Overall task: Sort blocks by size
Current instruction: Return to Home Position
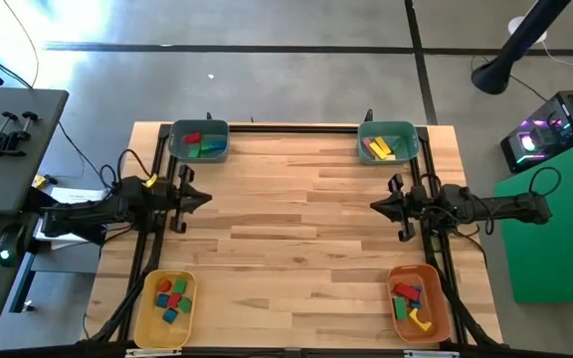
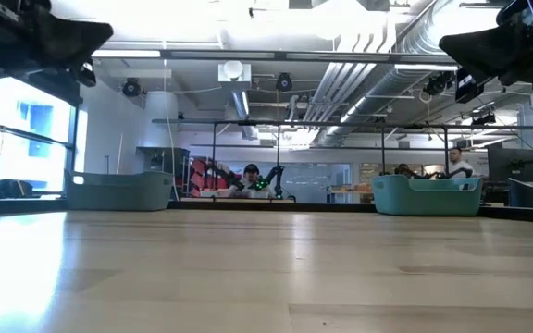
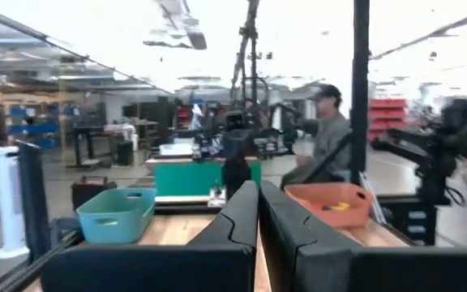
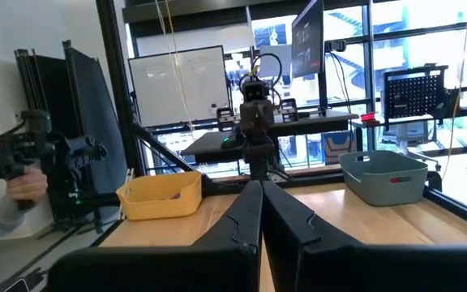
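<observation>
While both arms sit at the table's sides, the left gripper (image 1: 199, 198) and right gripper (image 1: 381, 206) have their jaws closed on nothing, which the wrist views make plain. All blocks (image 1: 172, 296) lie inside the four corner bins (image 1: 174, 139); none rests on the table (image 1: 296, 239). Being wooden, they probably handle as light, rigid and smooth: grip across flat parallel faces. The high view reveals bin contents; the low view shows only bin walls.

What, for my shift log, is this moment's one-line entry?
left gripper: shut, raised, left side; right gripper: shut, raised, right side; blocks: in corner bins
</observation>
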Tool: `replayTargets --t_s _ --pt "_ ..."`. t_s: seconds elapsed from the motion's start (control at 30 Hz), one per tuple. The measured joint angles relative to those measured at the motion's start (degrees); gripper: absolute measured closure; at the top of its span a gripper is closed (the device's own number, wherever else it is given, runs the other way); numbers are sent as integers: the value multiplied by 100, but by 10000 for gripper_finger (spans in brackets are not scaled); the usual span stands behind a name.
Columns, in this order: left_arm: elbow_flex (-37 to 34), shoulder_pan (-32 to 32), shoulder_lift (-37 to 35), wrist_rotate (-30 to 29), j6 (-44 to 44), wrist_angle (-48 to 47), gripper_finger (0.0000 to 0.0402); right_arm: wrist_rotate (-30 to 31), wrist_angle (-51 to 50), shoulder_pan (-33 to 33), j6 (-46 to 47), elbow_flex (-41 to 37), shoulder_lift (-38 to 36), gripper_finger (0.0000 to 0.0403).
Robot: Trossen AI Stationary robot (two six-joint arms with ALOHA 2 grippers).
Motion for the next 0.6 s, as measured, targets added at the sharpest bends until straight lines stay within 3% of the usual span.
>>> replayTargets --t_s 0.3,0.6 --pt "4 4 40 -20 781 -876 401 -22 -584 0 180 0 13 401" --pt "2 4 88 -133 412 -1238 401 35 -1365 0 -103 0 20 401"
